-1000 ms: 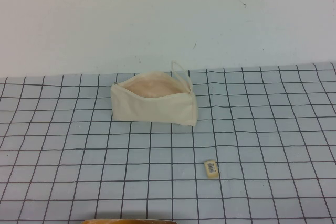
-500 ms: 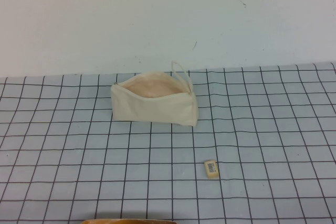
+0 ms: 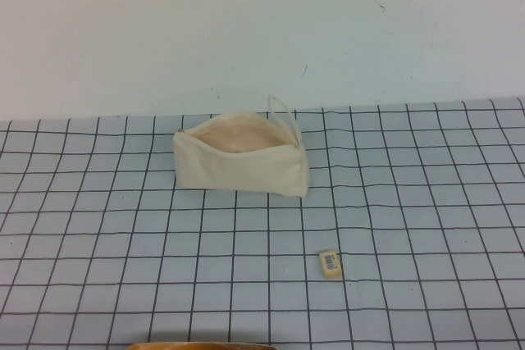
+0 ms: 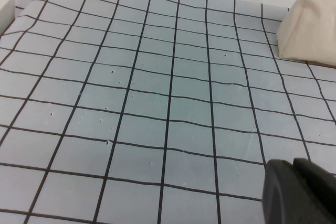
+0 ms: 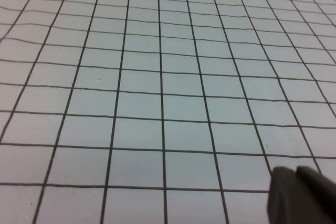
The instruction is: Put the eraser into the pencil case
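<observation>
The pencil case (image 3: 240, 161) stands on the grid mat at the centre back, its mouth open upward showing pinkish lining, with a loop strap at its right end. The eraser (image 3: 329, 263) lies flat on the mat nearer me and to the right of the case, barcode label up, well apart from it. Neither arm shows in the high view. My left gripper (image 4: 293, 164) is shut and empty above bare mat, with a corner of the pencil case (image 4: 310, 24) far ahead. My right gripper (image 5: 295, 172) is shut and empty above bare mat. The eraser is out of both wrist views.
The grey-blue grid mat (image 3: 123, 235) covers the table up to a white wall (image 3: 246, 30) behind the case. A thin orange-brown edge (image 3: 201, 346) shows at the near middle of the high view.
</observation>
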